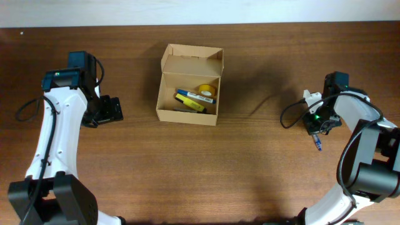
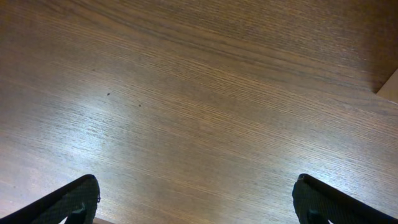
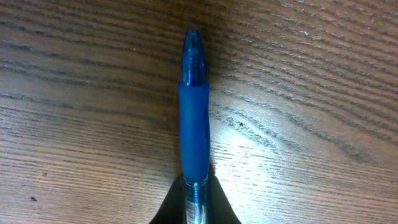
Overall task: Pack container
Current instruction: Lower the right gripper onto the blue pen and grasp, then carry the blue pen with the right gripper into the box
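R gripper (image 3: 195, 202) — clamped on blue pen (image 3: 194, 118), container (image 1: 186, 117) open

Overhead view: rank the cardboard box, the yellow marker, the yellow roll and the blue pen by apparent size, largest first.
1. cardboard box
2. yellow marker
3. yellow roll
Unranked: blue pen; only its tip shows below the right gripper, so its size is unsure.

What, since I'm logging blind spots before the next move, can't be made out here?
The pen: right wrist view, rear end cut off by bottom edge; overhead, mostly hidden under right gripper.
Inside the container: overhead, too small, overlapping.
Same container, left wrist view: only a corner, cut by right edge.
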### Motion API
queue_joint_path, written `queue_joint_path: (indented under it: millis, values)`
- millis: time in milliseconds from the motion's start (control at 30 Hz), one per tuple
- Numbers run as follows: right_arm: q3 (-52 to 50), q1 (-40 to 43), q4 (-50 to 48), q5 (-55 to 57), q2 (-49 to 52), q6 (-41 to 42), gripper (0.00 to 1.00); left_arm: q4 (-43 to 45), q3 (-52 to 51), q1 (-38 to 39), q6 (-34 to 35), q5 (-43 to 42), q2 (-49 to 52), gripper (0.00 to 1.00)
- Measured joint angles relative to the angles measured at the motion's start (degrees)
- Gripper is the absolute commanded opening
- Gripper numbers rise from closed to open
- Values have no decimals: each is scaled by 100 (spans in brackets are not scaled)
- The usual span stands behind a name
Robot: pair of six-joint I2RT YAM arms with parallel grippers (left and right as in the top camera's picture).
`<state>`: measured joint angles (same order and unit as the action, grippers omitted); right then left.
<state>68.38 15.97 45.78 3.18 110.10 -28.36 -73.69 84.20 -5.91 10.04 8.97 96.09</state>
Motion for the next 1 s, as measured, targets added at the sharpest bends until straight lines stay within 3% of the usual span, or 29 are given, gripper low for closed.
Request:
queue_joint_path:
  millis: [200, 600, 733, 1000]
  values:
    - [625, -385, 435, -236, 111, 321, 4, 0, 0, 0, 0, -4, 0, 100]
    - [5088, -2481, 1897, -387, 170, 927, 4, -2, 0, 0, 0, -4, 0, 100]
    - [5652, -3464, 1971, -431, 107, 251, 4, 0, 0, 0, 2, -2, 0, 100]
    - [5569, -4850, 2238, -555, 317, -1840, 4, 0, 0, 0, 0, -2, 0, 100]
